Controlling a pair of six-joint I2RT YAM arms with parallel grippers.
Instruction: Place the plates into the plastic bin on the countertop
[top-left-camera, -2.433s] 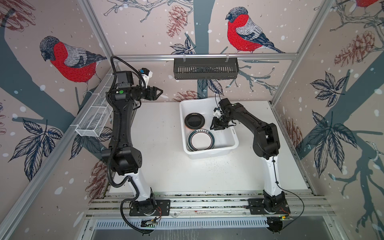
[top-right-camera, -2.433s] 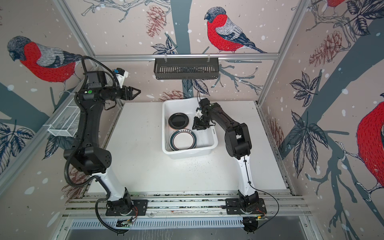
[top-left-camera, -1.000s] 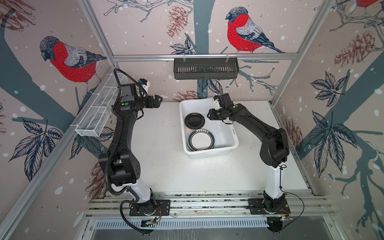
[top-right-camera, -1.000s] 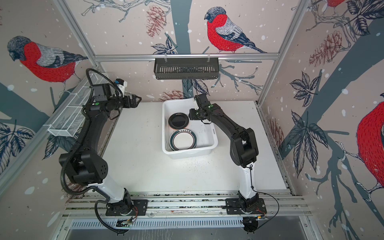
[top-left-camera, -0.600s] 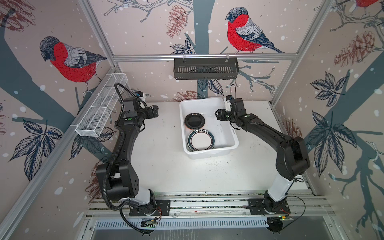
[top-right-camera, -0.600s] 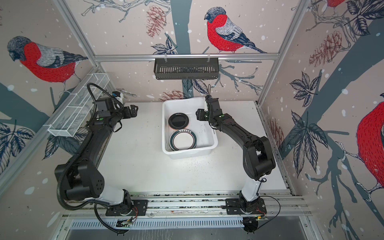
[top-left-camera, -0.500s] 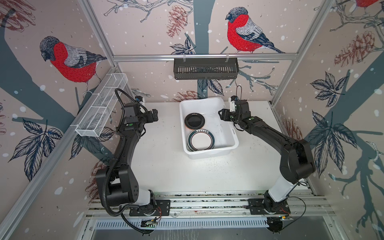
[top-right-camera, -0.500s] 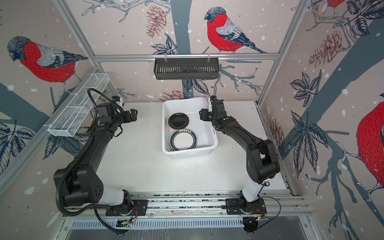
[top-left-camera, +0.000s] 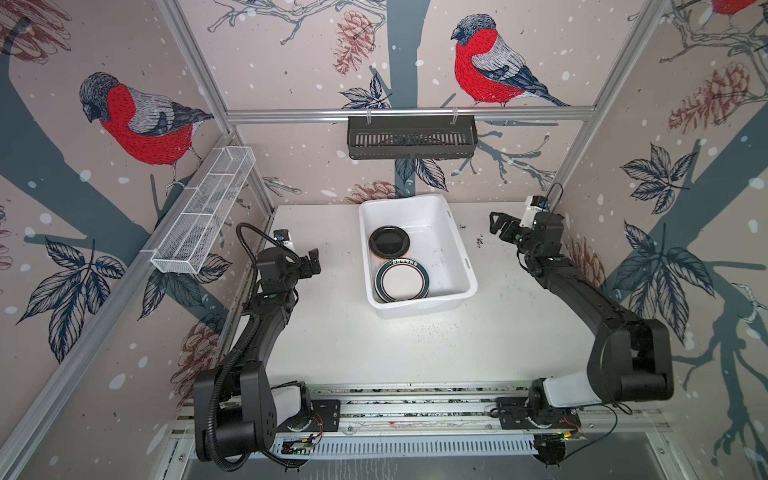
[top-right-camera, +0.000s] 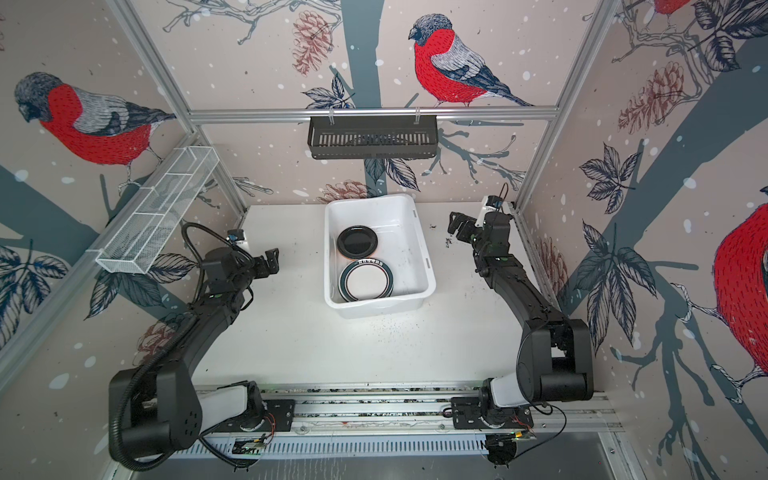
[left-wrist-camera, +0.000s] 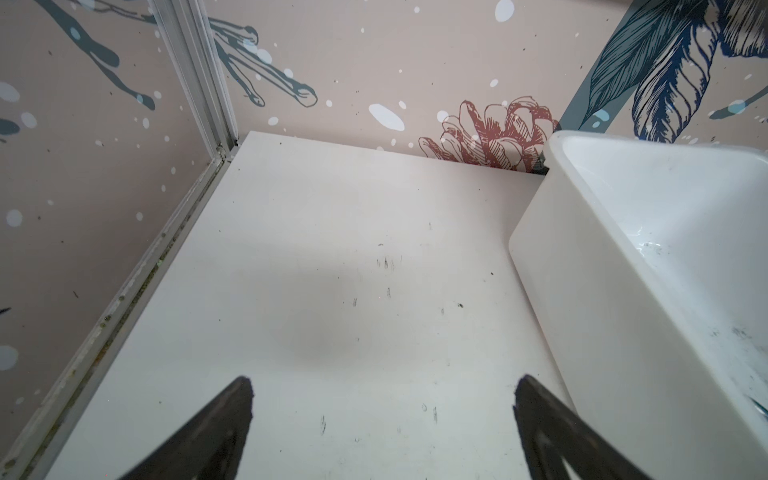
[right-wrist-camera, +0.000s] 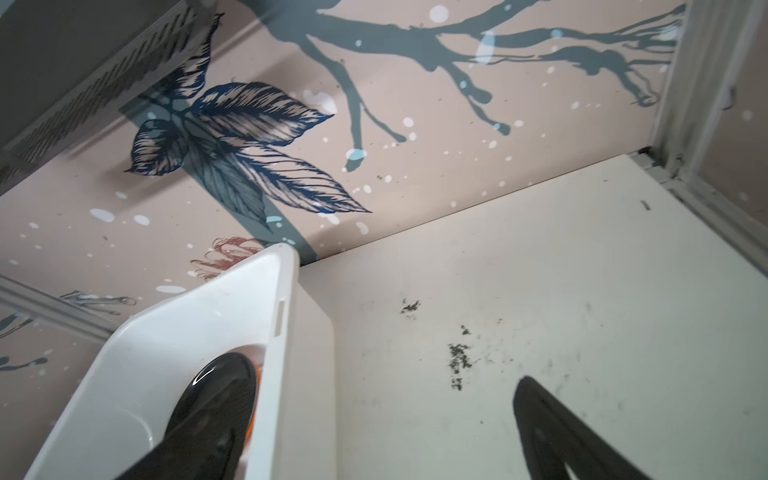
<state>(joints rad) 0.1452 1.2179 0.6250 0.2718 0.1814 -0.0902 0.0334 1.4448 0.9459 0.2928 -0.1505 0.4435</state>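
1. Sitting on the countertop (top-left-camera: 415, 353) toward the back wall, the plastic bin (top-left-camera: 440, 249) (top-right-camera: 405, 249) was a white rectangular tub with rounded corners and a lipped rim.
2. Black plate (top-left-camera: 389, 242) (top-right-camera: 356, 241) (right-wrist-camera: 224, 382): small, round and glossy, it lay in the bin's rear left part.
3. Orange plate (right-wrist-camera: 258, 374): only a thin edge showed from under the black plate.
4. White plate (top-left-camera: 401, 282) (top-right-camera: 367, 282): larger, with a dark green rim and pale lettering on its far edge, it lay flat in the bin's front left part. Further rims showed beneath it, their number not discernible.
5. Left gripper (top-left-camera: 313, 262) (top-right-camera: 272, 259) (left-wrist-camera: 382, 386): jaws spread wide and empty, it hung over bare countertop left of the bin, apart from it.
6. Right gripper (top-left-camera: 498, 222) (top-right-camera: 457, 222): jaws spread wide, holding nothing, it hung over the countertop right of the bin, clear of the rim.
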